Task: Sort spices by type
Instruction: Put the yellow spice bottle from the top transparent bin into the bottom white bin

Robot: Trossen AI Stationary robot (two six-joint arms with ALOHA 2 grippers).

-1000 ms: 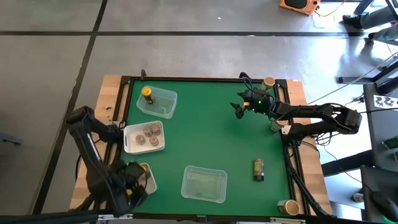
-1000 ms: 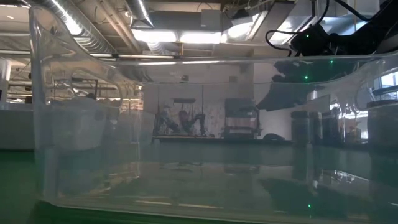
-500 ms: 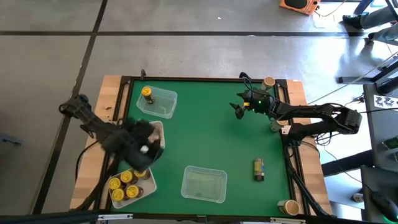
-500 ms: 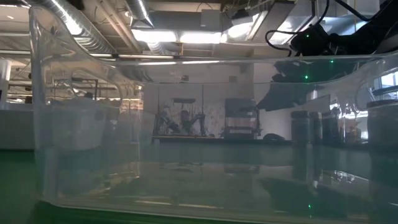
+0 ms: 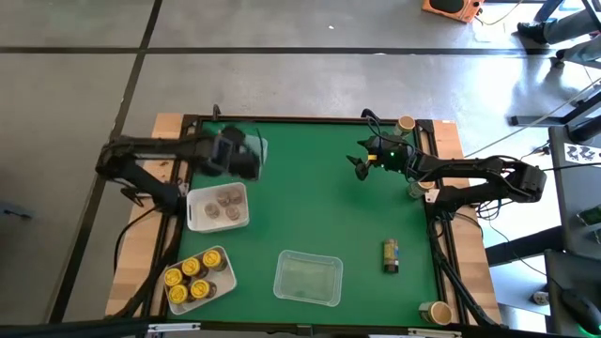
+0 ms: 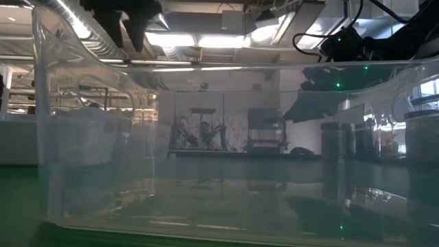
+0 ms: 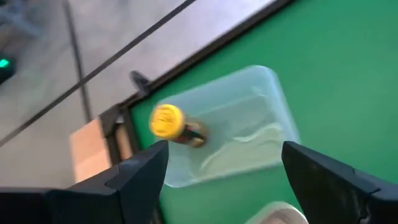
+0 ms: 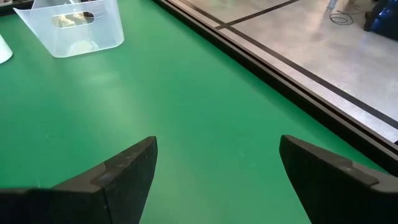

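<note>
A: Big swing from the left arm! A second ago it was folded over the near-left corner, hiding the tray there. Now the left gripper (image 5: 246, 158) hangs over the far-left tray (image 5: 252, 167), fingers spread wide, nothing between them.

B: And the wrist view shows the target: one yellow-lidded jar (image 7: 175, 124) standing upright in that tray, between the open fingers but well below them.

A: With the arm gone, the near-left tray (image 5: 223, 277) shows its load: five yellow lids (image 5: 189, 279). So I'd say that lone yellow jar belongs with them.

B: The white tray (image 5: 193, 216) between the two holds brownish-grey lids (image 5: 224, 204). That group looks settled.

A: The right side?

B: No change. The right gripper (image 5: 362, 163) hovers at the far right of the mat, claw wide and empty, same spot as before. One jar (image 5: 391, 254) lies on the mat near right, and the clear tray (image 5: 285, 289) at the near edge looks empty.

A: So plenty left, I reckon: the yellow jar first, then that stray.
</note>
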